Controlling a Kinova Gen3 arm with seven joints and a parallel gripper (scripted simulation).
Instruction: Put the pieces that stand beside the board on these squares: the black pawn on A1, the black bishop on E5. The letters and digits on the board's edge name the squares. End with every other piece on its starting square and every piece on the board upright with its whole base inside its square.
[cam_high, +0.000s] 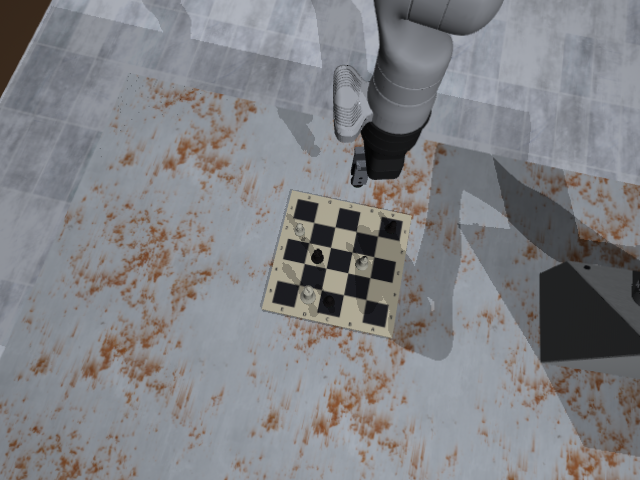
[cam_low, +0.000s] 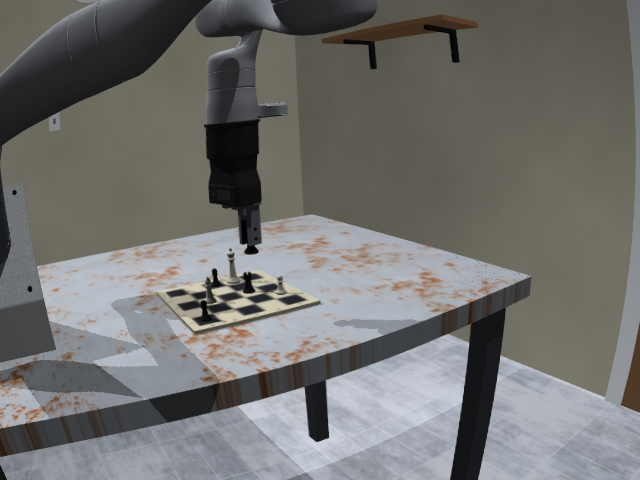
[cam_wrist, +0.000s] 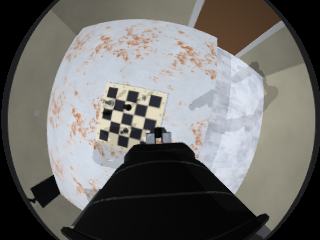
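The chessboard lies on the rusty table and also shows in the exterior view. My gripper is shut on a small black piece, which looks like the black bishop. It holds the piece in the air, well above the table, by the board's edge that is far in the top view. Only the piece's base shows below the fingers. A black pawn stands upright on the corner square in column A. Other black and white pieces stand upright on the board.
A tall white piece and a black piece stand on the board below the gripper's level. The robot's base block sits on the table to the right of the board. A wall shelf hangs far off.
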